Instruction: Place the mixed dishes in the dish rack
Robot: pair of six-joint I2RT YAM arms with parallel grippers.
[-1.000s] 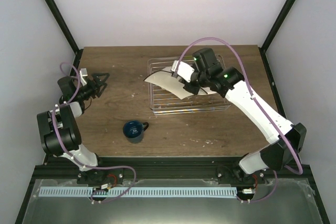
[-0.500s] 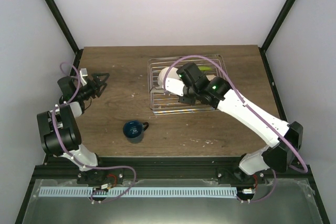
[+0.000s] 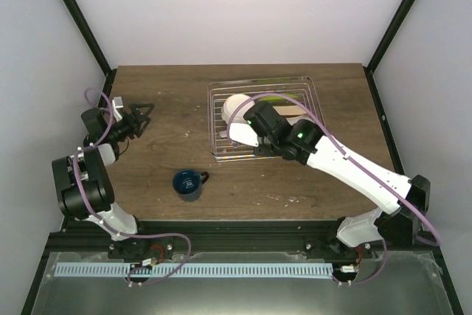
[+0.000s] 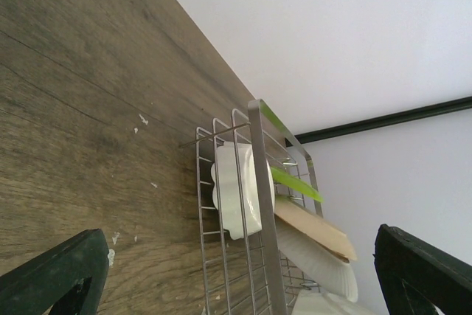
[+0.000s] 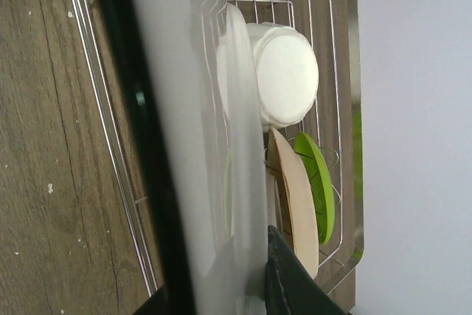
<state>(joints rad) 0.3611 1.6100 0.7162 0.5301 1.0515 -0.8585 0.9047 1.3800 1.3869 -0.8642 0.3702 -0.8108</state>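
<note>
One mug point(image 3: 190, 184) apart, sq. plate point(image 5: 240, 130) (R gripper point(image 3: 253, 138)) by rack point(image 3: 212, 119) edge

We can read no text, label, brand or number anywhere. The mug point(image 3: 189, 184), dish rack point(image 3: 258, 80) and white square plate point(image 3: 241, 133) seem unmarked, though the plate blurs close up.

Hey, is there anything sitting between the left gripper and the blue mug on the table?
Nothing visible. Only bare table lies between the open left gripper and the dark blue mug, which stands alone near the front edge. The dish rack sits off to the right of that path.
</note>
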